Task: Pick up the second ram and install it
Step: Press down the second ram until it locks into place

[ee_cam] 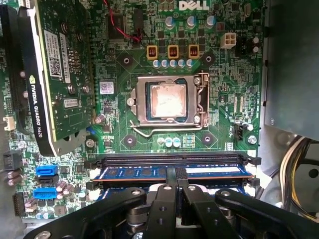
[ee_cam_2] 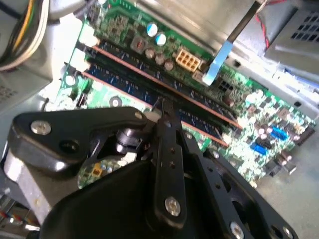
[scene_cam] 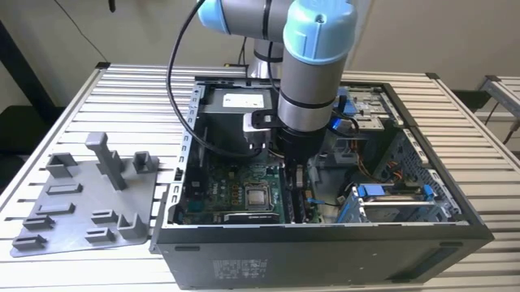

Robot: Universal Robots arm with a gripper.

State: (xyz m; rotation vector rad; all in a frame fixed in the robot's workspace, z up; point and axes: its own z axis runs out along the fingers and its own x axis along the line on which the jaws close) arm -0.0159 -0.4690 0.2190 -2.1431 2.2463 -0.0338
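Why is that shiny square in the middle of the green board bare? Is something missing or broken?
The shiny square is the processor, sitting in its socket with nothing fitted over it, which looks unfinished. Nothing looks broken or spilled. The tool is at the memory slots, on a ram standing straight in its slot.

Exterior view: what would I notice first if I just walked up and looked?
The big grey-and-blue robot arm plunging into the open computer case, which lies on a slatted metal table. Its black claw is down on a ram stick in the memory slots of the green motherboard, near the shiny processor. A grey plastic fixture plate with posts sits at the exterior view's left.
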